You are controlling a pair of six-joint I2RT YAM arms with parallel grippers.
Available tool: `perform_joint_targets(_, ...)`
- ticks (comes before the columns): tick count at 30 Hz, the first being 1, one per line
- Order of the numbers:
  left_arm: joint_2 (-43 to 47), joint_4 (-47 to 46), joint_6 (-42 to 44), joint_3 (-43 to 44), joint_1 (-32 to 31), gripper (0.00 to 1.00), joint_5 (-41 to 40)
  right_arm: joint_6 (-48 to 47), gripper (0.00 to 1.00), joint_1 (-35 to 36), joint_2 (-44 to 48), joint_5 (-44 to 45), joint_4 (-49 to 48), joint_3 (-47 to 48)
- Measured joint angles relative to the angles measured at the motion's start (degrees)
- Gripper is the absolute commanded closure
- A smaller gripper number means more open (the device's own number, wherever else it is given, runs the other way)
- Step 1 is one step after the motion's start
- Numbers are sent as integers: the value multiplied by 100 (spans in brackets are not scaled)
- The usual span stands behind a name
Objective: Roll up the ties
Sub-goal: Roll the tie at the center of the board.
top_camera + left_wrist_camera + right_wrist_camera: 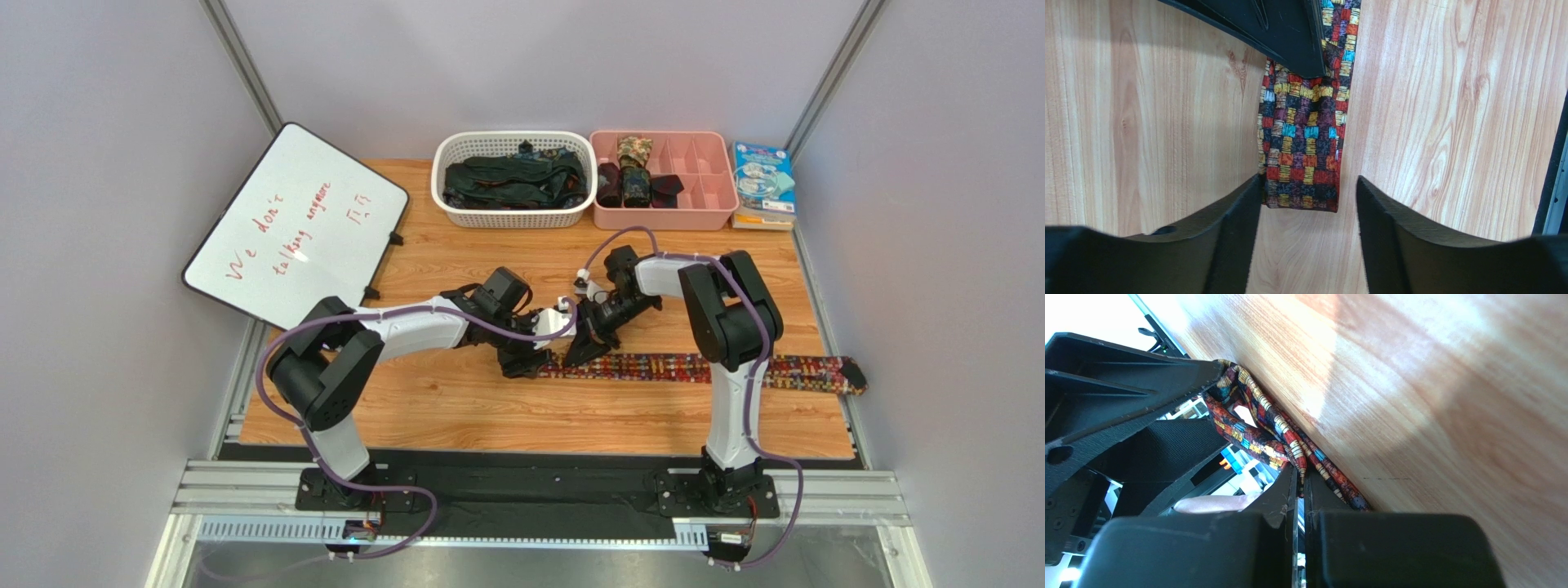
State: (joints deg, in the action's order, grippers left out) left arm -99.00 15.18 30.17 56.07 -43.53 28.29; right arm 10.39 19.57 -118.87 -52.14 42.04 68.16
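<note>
A patterned red-orange-yellow tie (pixel 724 368) lies stretched flat across the wooden table, its wide end at the right edge. Its narrow left end (pixel 1303 153) lies just ahead of my left gripper (pixel 1308 205), which is open, one finger at each side of the end, not touching it. My right gripper (pixel 1300 478) is shut on a fold of the same tie (pixel 1254 425) near that left end. In the top view both grippers meet at the tie's left end, left (pixel 521 355), right (pixel 586 343). Dark ties (pixel 515 181) fill a white basket. A rolled camouflage tie (pixel 634 152) sits in the pink tray.
A white basket (pixel 456 208) and a pink divided tray (pixel 711 184) stand at the table's back. A whiteboard (pixel 294 227) leans at the back left. A blue box (pixel 764 181) lies at the back right. The right finger (pixel 1278 24) reaches into the left wrist view.
</note>
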Motion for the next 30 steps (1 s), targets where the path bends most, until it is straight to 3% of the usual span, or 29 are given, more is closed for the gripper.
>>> perform_joint_targets(2,-11,-2,22,4,0,63,24,-7,100,2,-4,15,24,15)
perform_joint_targets(6,-11,50,127,44,2,73,70,-59,100,4,-42,28,96,72)
perform_joint_targets(12,-9,136,79,238,-103,72,168,-116,100,55,-79,35,170,133)
perform_joint_targets(18,-72,-39,-177,616,-404,62,164,-116,100,85,-94,50,188,164)
perform_joint_targets(25,-505,-376,-350,822,-525,62,129,-118,100,92,-94,35,181,166)
perform_joint_targets(30,-686,-363,-243,802,-511,65,31,-177,91,87,-94,13,214,170)
